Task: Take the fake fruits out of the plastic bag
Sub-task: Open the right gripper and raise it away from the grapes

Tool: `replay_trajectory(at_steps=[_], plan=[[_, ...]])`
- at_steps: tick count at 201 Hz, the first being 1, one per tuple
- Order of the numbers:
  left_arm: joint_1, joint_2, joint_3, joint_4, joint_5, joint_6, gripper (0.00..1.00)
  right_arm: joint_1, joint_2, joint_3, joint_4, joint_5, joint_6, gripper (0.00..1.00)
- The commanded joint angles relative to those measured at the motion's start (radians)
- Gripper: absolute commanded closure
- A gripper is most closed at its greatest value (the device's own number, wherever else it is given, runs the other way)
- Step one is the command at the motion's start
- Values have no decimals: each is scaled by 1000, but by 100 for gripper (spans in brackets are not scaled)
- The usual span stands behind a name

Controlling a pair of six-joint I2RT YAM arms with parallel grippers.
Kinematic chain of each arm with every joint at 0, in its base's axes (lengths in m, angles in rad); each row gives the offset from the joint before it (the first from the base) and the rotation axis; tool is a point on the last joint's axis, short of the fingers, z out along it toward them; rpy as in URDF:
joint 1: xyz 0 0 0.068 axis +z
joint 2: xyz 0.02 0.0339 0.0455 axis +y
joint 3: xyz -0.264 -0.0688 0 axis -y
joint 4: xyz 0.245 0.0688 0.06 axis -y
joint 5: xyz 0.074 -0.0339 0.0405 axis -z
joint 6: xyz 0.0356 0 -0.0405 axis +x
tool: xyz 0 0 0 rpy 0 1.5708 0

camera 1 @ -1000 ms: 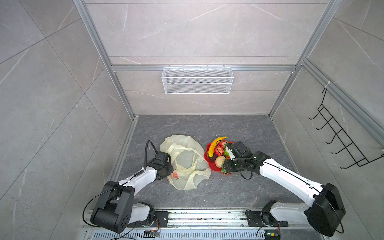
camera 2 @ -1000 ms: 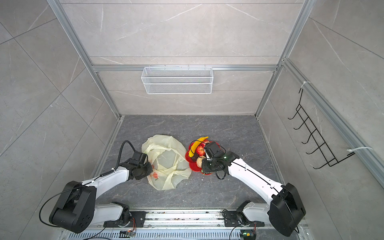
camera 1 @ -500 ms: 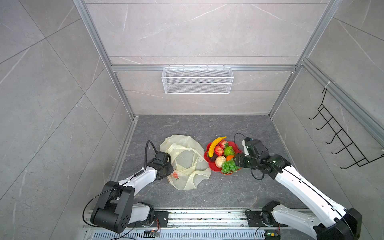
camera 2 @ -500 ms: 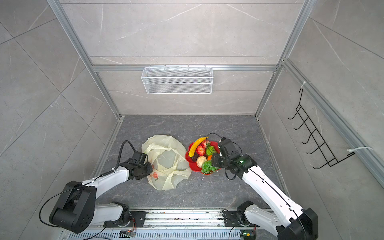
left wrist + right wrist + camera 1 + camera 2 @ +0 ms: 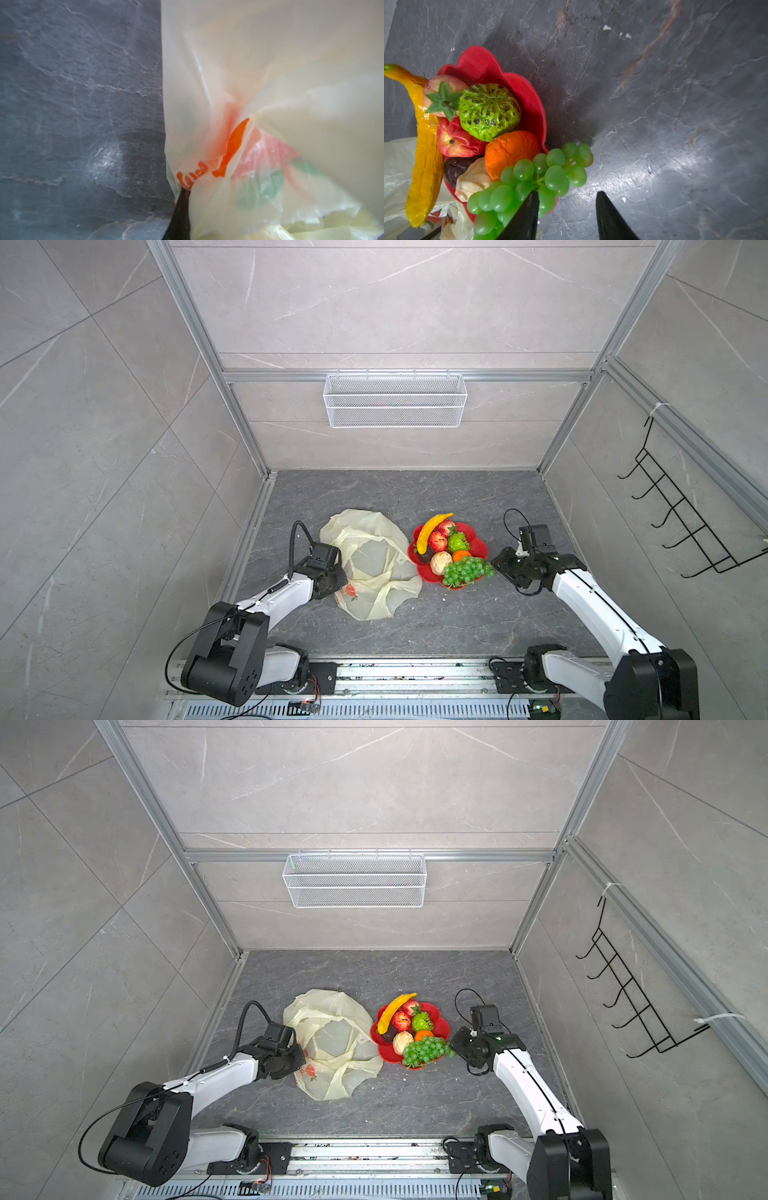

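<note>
The grey stone worktop fills the lower middle of both top views. Left of centre on it, the plastic bag lies slack and flattened. Nothing bulges through its film, though a fold could hide something small. The left gripper stays clenched on the bag's left edge. The left wrist view shows one dark finger pinching the gathered film beside the orange print.

The right gripper has pulled back from above the red plate to bare worktop just right of it. Its fingers stand apart with nothing between them.

The fake fruits are heaped on the plate, just right of the bag. The grape bunch now sits uncovered at the plate's lower right rim and overhangs it. That reads as a release just made: the grapes look delivered. The task seems finished or nearly so, pending a check of the bag.
</note>
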State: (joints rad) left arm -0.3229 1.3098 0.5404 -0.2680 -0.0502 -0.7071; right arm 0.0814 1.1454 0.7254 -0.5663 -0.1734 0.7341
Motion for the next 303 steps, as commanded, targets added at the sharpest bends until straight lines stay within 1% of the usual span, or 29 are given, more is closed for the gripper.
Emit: replay_trajectory(at_steps=[1,19,47,82,115,137,153,172,186,217,233,250,275,303], plan=[[-5,-14,10,-27,-7,-6,98,-6,25,-15,107,-64,-6,55],[-4,-8,13,-29,-7,-6,98,-5,51,-11,119,-67,-18,55],[-5,-7,13,-30,-7,-6,98,-6,85,-6,119,-35,-29,55],[-5,-7,13,-31,-9,-5,98,-5,102,-11,125,-38,-22,56],[-4,-4,16,-31,-8,-6,98,-6,110,-19,143,-68,-16,62],[-5,-4,16,-31,-9,-5,98,-5,117,-21,146,-75,-12,64],[-4,-5,16,-33,-9,-5,98,-5,125,-19,140,-74,-9,64],[-4,-7,14,-31,-9,-6,98,-5,125,-24,137,-70,-4,60],[-5,-6,15,-31,-8,-6,98,-5,126,-28,137,-72,-2,60],[-5,-3,17,-33,-9,-3,98,-6,126,-25,140,-77,-6,68],[-5,-4,18,-33,-8,-4,98,-5,123,-20,135,-77,-7,74],[-4,-4,17,-33,-8,-5,98,-5,116,-12,130,-69,-12,77],[-5,-3,19,-33,-7,-4,98,3,99,22,101,-39,-40,79],[-5,1,20,-33,-9,-4,98,22,88,79,54,17,-80,79]])
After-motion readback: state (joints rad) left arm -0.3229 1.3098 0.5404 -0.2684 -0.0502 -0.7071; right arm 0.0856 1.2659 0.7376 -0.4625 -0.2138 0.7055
